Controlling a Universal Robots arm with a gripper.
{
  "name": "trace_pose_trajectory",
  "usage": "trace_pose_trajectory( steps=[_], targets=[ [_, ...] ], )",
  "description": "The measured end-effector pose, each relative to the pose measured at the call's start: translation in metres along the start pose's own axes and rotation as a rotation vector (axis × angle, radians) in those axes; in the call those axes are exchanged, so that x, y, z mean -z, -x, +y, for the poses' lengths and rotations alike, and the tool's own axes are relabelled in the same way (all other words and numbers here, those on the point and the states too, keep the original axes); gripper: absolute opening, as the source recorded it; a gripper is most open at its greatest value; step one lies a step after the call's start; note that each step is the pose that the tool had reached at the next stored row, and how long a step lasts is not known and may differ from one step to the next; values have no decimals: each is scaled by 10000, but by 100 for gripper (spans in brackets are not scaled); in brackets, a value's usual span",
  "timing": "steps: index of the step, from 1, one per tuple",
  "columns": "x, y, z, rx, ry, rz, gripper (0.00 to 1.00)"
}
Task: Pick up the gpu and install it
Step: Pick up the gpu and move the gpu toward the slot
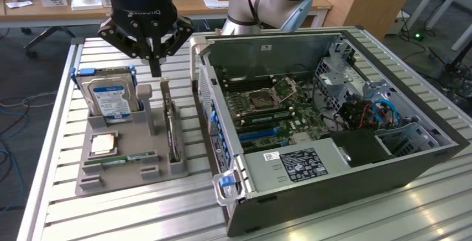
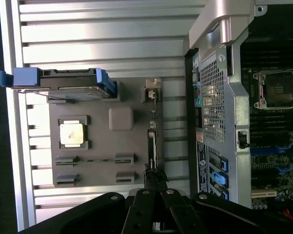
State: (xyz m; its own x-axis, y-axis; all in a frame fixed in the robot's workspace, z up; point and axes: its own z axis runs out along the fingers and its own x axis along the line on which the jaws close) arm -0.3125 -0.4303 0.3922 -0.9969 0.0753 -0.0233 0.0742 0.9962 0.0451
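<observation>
**Tool.** The tool (image 1: 156,71) (image 2: 154,179) hangs point-down over the middle to near part of the grey holder (image 1: 125,179) (image 2: 100,161). Its two fingers are drawn together at the tips, with nothing between them. In the exterior view the tips stand clear above the holder and touch nothing. In the wrist view they lie in line with the card's thin edge.

**Task item.** The gpu (image 1: 172,127) (image 2: 153,141) stands on its long edge in a slot of the holder. The slot is on the side of the holder nearest the computer case (image 1: 258,47) (image 2: 219,92). The card is upright, seated in the slot and not gripped. It runs lengthwise between the holder's far and near ends.

**Other items in the holder.**
- A hard drive (image 1: 109,98) (image 2: 63,85) with a blue-white label and blue side rails stands upright at the far end.
- A square processor (image 1: 103,144) (image 2: 72,134) lies flat in its recess, near the middle.
- A narrow green memory stick (image 1: 121,160) lies towards the near end.

**Layout.** The holder sits on the slatted metal desk (image 1: 132,213) (image 2: 107,44), towards its edge on the exterior view's left. The computer case lies on its side just beside the holder, on the exterior view's right, taking up the remainder of the desk. Its side panel is off and the motherboard (image 1: 266,100) (image 2: 276,97) is exposed, with the processor socket open.
</observation>
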Motion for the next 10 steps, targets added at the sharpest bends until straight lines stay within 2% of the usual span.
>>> trace_pose_trajectory(
  steps=[10],
  targets=[
    [0,0,0,1,0,0,11]
  ],
)
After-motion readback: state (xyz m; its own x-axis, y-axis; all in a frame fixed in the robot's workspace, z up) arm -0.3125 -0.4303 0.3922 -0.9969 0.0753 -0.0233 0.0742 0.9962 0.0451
